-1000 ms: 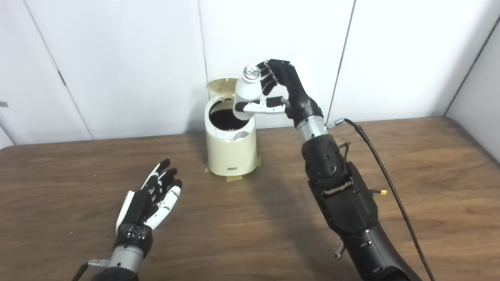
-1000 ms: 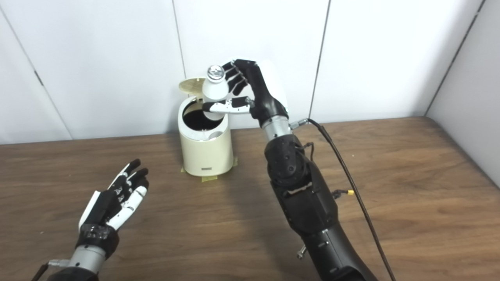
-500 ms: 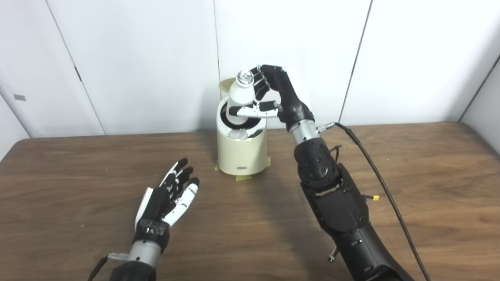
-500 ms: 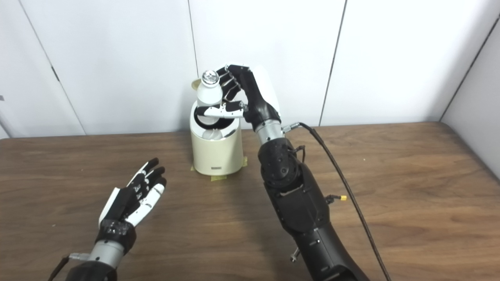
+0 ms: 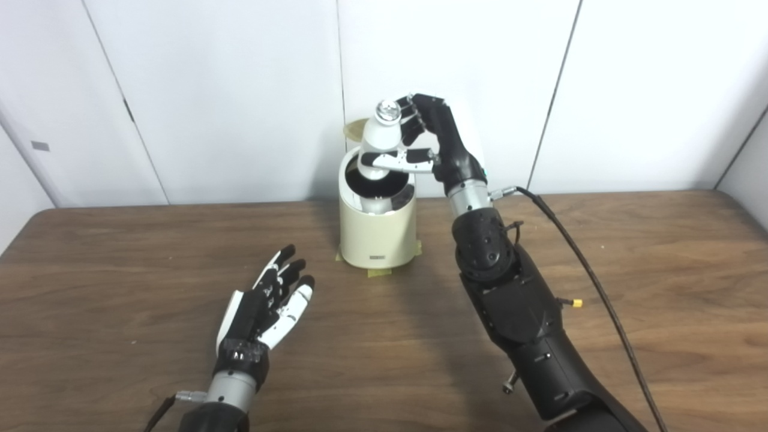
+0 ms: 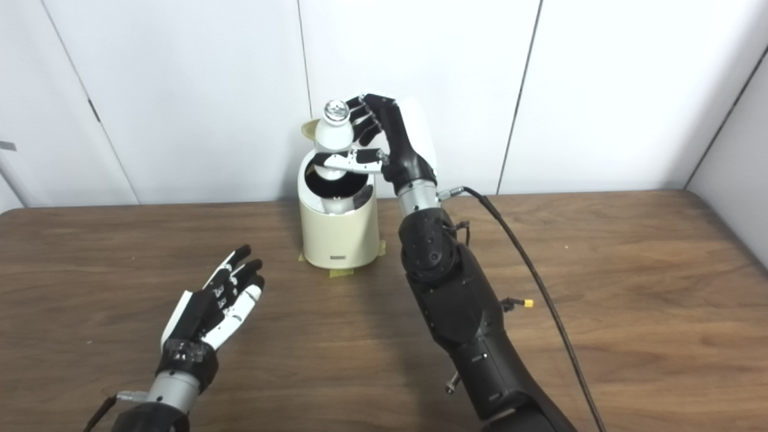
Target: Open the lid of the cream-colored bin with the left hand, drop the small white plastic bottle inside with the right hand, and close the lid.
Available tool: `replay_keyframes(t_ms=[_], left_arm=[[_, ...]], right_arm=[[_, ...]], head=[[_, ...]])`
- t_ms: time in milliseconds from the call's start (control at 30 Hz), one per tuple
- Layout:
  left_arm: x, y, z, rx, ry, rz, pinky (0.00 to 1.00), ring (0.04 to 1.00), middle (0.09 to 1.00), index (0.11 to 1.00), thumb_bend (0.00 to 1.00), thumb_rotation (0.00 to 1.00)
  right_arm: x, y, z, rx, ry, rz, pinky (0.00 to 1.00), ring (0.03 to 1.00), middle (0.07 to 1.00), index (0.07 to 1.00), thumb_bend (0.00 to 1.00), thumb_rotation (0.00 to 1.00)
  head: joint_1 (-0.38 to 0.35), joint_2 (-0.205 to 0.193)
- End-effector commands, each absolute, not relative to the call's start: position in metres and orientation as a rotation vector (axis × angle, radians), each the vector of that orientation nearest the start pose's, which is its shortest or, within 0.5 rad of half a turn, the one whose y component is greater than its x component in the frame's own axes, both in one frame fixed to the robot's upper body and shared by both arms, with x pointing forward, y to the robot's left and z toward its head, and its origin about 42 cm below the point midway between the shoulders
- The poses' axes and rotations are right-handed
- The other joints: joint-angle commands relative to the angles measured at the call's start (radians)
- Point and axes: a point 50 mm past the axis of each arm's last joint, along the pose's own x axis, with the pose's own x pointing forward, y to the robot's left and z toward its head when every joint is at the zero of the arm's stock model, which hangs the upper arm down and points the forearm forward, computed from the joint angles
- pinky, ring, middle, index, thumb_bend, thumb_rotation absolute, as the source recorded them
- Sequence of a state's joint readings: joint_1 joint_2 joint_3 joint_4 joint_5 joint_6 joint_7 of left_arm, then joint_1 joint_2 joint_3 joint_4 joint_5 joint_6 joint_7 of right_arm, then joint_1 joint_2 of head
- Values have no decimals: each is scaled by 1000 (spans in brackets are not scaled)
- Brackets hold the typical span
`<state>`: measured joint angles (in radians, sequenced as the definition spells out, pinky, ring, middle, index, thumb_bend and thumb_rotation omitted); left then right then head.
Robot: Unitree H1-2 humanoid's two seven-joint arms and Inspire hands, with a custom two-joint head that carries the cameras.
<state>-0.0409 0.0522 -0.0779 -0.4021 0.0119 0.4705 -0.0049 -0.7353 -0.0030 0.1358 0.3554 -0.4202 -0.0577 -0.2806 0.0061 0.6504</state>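
We see our right hand (image 5: 423, 144) gripping the small white bottle (image 5: 379, 141) with its shiny silver cap, upright above the cream bin (image 5: 378, 231), whose lid (image 5: 354, 128) stands raised. Our left hand (image 5: 264, 309) is held open above the surface (image 5: 120, 270).

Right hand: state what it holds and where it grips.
The right hand holds the small white bottle by its body, above the open bin.
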Motion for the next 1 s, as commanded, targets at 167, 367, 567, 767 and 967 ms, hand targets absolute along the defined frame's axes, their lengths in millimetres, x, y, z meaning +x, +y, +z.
replay_keyframes(t_ms=[167, 367, 567, 767, 967], left_arm=[[282, 198, 198, 66, -27, -89, 997, 937, 906, 978, 341, 386], [282, 200, 199, 74, -33, -87, 1000, 937, 905, 974, 351, 392], [281, 200, 200, 72, -36, -86, 1000, 936, 903, 971, 342, 386], [280, 199, 199, 73, -35, -88, 1000, 935, 898, 969, 345, 378], [279, 200, 200, 83, -36, -102, 998, 924, 896, 958, 339, 430]], right_arm=[[475, -107, 319, -409, -690, -70, 357, 411, 475, 510, 521, 0], [475, -108, 314, -410, -696, -60, 360, 417, 480, 501, 521, 0], [475, -110, 309, -435, -674, -32, 376, 423, 474, 525, 520, 0], [474, -111, 308, -480, -674, -42, 458, 546, 521, 481, 526, 2], [473, -111, 306, -483, -686, -46, 465, 572, 540, 475, 524, 2]], head=[[1, 2], [0, 4], [-9, 6], [-10, 10], [-12, 13]])
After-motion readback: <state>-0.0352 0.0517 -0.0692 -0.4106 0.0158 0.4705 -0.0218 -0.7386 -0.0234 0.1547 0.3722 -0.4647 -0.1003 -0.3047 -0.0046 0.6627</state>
